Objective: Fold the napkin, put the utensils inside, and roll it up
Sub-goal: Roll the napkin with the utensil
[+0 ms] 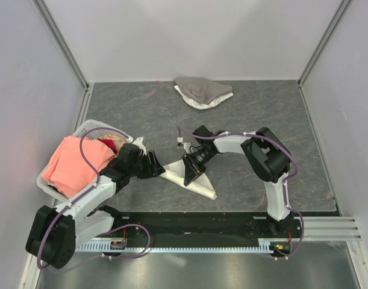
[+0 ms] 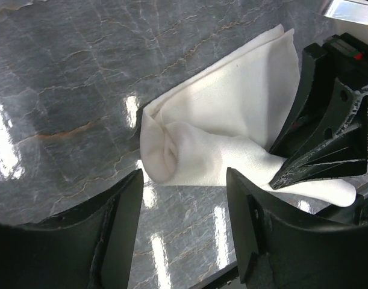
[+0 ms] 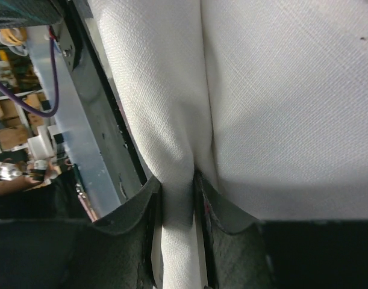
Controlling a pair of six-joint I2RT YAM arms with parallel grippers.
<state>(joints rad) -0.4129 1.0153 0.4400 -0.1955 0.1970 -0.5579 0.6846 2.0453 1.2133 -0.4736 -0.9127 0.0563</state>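
- The napkin [image 1: 199, 185] lies partly rolled on the grey marbled table [image 1: 129, 114].
- The right gripper [image 3: 177, 180] is clenched on the napkin's rolled edge, with a thick fold of cloth pinched between its fingers.
- The left gripper [image 2: 185, 176] is just beside the napkin's left end, jaws released wide, holding nothing.
- Left of the napkin stands a white basket [image 1: 81, 129] with a salmon-pink cloth [image 1: 72, 162].
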